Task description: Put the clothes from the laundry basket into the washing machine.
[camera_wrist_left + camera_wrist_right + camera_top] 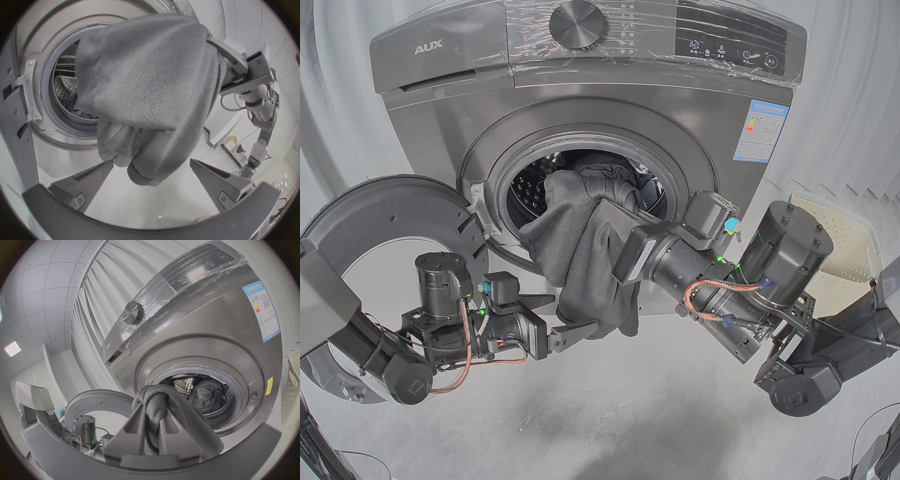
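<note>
Soft, light, floppy by the look: grey garment [581,250] clenched in right claw [154,427]; gather drooping hem with released left claw [565,315].

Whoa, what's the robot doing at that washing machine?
It is loading laundry. The right end effector is shut on a grey knit garment, holding it at the open mouth of the washing machine, with most of it hanging down outside. The left end effector is open below, a finger on either side of the hanging end. Dark clothes lie in the drum, the door is swung open, and the laundry basket stands on the robot's right.
</note>
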Tool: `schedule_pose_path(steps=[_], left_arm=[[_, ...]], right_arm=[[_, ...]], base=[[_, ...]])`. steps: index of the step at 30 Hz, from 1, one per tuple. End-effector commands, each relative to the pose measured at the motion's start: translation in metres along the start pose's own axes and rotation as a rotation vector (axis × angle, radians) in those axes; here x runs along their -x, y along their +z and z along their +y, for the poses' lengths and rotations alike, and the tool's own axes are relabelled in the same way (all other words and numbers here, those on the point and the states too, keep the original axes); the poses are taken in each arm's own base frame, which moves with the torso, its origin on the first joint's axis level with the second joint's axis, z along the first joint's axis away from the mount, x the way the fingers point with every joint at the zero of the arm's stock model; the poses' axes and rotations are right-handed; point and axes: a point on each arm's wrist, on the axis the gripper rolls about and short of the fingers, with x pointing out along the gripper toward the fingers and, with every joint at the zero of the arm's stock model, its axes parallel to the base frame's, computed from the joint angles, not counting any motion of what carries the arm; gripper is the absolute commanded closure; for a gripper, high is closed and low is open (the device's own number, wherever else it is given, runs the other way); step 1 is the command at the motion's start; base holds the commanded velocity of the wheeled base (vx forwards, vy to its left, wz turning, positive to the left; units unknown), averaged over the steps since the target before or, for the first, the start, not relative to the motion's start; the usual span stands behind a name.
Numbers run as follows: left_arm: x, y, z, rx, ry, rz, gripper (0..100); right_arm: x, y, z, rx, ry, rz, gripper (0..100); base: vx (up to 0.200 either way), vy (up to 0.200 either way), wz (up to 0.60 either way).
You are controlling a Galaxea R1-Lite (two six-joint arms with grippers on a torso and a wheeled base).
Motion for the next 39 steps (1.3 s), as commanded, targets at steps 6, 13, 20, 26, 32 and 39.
schedule_pose_path(steps=[6, 13, 20, 26, 32, 39], left_arm=[[-0.016, -0.009, 0.003, 0.003, -0.018, 0.014, 0], [-0.006, -0.008, -0.019, -0.011, -0.072, -0.011, 0], [0.004, -0.011, -0.035, -0.031, -0.114, -0.031, 0], [0.0, -0.014, -0.037, -0.034, -0.125, -0.029, 0], [-0.01, -0.021, -0.033, -0.028, -0.122, -0.016, 0], [-0.03, -0.027, -0.021, -0.024, -0.102, -0.064, 0]], right_arm=[[0.0, -0.003, 0.0, 0.0, 0.004, 0.007, 100], [-0.004, -0.006, -0.006, 0.006, -0.009, 0.011, 100], [-0.006, -0.006, -0.01, 0.013, -0.021, 0.009, 100], [-0.006, -0.007, -0.01, 0.013, -0.021, 0.012, 100], [-0.005, -0.007, -0.009, 0.012, -0.02, 0.011, 100], [-0.004, -0.008, -0.006, 0.01, -0.012, 0.015, 100]], base=[[0.0, 0.0, 0.0], [0.0, 0.0, 0.0], [0.0, 0.0, 0.0], [0.0, 0.0, 0.0], [0.0, 0.0, 0.0], [0.0, 0.0, 0.0]])
